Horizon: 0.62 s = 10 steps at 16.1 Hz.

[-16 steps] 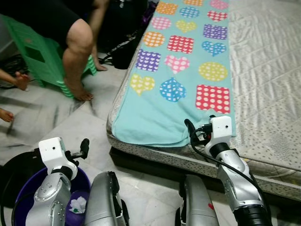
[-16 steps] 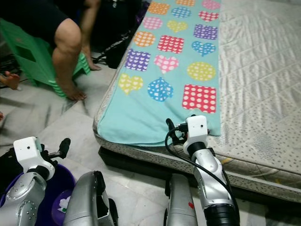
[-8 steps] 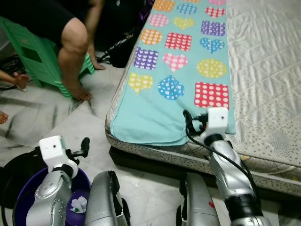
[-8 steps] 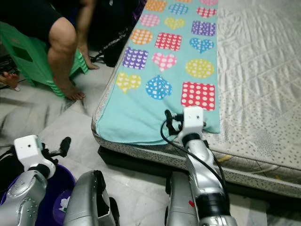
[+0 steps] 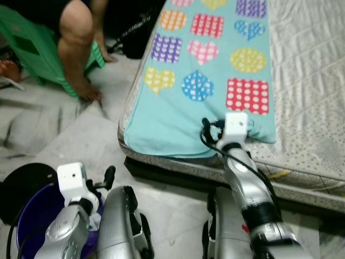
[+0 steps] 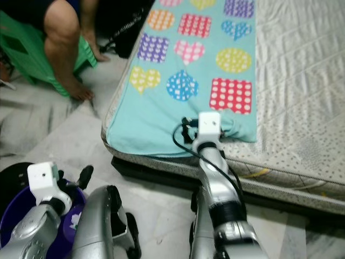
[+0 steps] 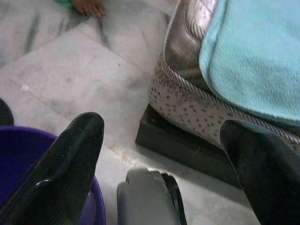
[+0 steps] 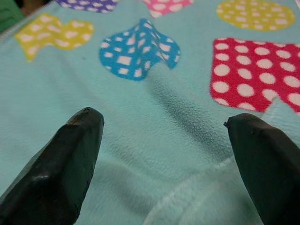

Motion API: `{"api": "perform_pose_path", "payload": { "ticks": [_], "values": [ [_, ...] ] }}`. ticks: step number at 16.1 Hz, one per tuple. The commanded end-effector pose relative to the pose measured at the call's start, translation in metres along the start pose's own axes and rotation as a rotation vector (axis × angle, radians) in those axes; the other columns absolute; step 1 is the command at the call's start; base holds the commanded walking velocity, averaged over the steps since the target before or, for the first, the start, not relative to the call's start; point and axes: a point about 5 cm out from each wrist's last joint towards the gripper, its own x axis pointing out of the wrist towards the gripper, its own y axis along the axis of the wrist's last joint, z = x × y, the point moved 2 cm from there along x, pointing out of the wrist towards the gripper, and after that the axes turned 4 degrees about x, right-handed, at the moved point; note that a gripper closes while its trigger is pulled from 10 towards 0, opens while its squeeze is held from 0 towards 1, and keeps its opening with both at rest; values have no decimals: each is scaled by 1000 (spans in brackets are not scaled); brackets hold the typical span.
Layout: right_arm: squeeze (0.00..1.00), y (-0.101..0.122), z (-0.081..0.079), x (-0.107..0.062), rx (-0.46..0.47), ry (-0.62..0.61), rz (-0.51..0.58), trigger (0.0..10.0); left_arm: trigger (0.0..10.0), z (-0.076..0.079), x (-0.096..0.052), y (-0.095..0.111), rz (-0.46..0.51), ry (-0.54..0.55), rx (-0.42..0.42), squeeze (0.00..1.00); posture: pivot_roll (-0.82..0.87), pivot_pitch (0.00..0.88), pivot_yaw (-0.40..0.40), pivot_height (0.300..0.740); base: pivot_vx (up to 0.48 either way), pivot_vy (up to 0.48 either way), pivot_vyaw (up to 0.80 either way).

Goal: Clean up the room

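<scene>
Right gripper (image 8: 161,154) out over the bed, jaws spread wide and holding nothing, poised just above the near end of the teal fleece blanket (image 5: 202,81). Blanket lies flat along the outer edge of the mattress (image 5: 312,97), its long axis running away from the robot toward the head of the bed; printed hearts, circles and squares on it, near hem hanging slightly over the mattress edge. From the right wrist view the fleece is directly ahead of and beneath the jaws, with a small raised fold between the fingertips (image 8: 70,154) and the red dotted square off to one side. Right arm clearly the nearer one. Left gripper (image 7: 159,154) well above the floor, jaws also wide and empty, hanging over the rim of a purple bucket (image 5: 32,216) with something white crumpled inside. A person's legs (image 5: 75,48) and a green stool (image 5: 38,56) beside the bed, well apart from the grippers. Likely next: lower and pinch that fold at the near hem.
</scene>
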Motion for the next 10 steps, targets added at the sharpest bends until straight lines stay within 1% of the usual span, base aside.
{"api": "perform_pose_path", "payload": {
  "ticks": [1,2,3,5,7,10],
  "values": [
    [0,-6,3,1,-7,-29,-18,10000,10000,0,-6,-4,-23,-6,8,0,-8,354,31,569,0,0,0],
    [0,-3,5,7,-31,-65,-14,10000,10000,2,-9,-5,-31,-14,14,0,-2,360,38,569,0,0,0],
    [0,-1,6,10,-43,-80,-14,10000,10000,2,-10,-5,-35,-16,15,0,-2,360,38,569,0,0,0],
    [0,6,9,17,-147,-158,3,10000,10000,3,-11,-4,-43,-21,23,0,4,361,45,569,0,0,0],
    [0,10,17,19,-208,-216,19,10000,10000,3,-11,-2,-43,-20,29,0,13,357,48,569,0,0,0],
    [0,7,29,18,-246,-270,10,10000,10000,2,-13,-3,-49,-15,36,0,12,354,49,569,0,0,0]
  ]
}}
